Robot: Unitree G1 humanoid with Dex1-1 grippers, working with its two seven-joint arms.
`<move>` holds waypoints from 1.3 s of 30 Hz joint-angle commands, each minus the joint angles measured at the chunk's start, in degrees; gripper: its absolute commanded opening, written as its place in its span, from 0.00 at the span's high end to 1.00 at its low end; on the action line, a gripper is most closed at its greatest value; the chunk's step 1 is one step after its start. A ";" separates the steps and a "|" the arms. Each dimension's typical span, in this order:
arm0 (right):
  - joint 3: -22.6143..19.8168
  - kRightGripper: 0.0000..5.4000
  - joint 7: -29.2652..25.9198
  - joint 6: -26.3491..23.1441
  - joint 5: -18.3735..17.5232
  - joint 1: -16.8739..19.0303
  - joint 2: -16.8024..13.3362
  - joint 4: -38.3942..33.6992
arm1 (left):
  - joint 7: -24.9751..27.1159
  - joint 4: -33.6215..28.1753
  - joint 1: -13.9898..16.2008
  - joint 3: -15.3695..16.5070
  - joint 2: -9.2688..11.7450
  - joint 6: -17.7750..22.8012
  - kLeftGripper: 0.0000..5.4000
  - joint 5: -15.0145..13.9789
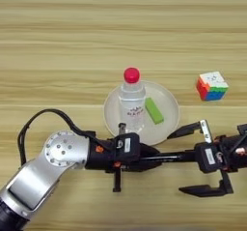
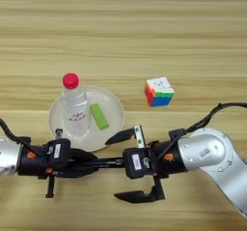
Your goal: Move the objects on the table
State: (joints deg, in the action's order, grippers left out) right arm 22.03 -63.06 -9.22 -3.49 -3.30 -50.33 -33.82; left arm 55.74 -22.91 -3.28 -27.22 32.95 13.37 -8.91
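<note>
The clear water bottle (image 1: 131, 102) with its red cap stands upright on a white plate (image 1: 112, 111). Just in front of the plate, my left gripper (image 1: 157, 155) points right and is shut on the slim black marker pen (image 1: 178, 155), which lies level above the wooden table (image 1: 72, 41). The pen's free end reaches to the palm of my right gripper (image 2: 111, 169). That gripper faces left and is open wide, with one finger above the pen and one below it, neither touching it.
A green block (image 1: 154, 110) lies on the plate to the right of the bottle. A multicoloured puzzle cube (image 1: 212, 86) sits on the table right of the plate. A black cable loops over my left forearm.
</note>
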 commanded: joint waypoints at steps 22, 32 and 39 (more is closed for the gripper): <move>1.54 0.44 0.70 -0.58 3.76 -2.39 3.08 1.38 | 0.28 -0.63 -0.83 0.19 0.79 0.80 0.85 1.20; 2.32 0.64 0.90 -0.13 6.42 -2.31 3.12 3.26 | 0.09 -1.52 -0.90 0.47 0.74 1.08 0.85 1.07; 2.32 0.78 0.97 -0.12 6.48 -2.31 3.28 3.21 | -0.09 -1.99 -1.02 0.50 0.58 1.50 0.85 1.11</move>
State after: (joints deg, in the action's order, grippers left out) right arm 24.30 -61.63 -9.43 2.78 -4.99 -47.09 -30.54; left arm 55.57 -24.10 -3.33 -27.13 32.94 14.47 -8.09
